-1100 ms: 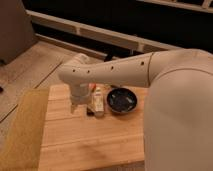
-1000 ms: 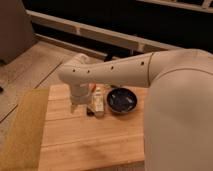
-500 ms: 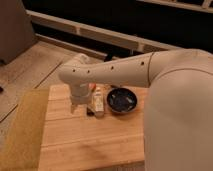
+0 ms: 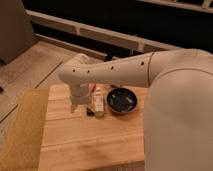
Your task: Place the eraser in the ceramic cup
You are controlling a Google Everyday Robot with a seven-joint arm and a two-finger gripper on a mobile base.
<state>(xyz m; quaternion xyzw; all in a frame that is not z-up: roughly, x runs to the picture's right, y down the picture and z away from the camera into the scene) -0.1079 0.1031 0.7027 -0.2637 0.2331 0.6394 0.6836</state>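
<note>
My white arm reaches from the right across the wooden table [image 4: 90, 145]. The gripper [image 4: 77, 106] hangs below the wrist, high over the table's back left part. A small dark block, apparently the eraser [image 4: 89, 111], lies on the table just right of the gripper, against the near end of a white tube [image 4: 98, 101]. The ceramic cup does not show; the arm covers the table behind the gripper.
A wide black bowl [image 4: 123, 100] sits right of the white tube. An orange-red stick [image 4: 93, 89] peeks out under the arm. A tan mat [image 4: 22, 130] borders the table on the left. My own body fills the right side.
</note>
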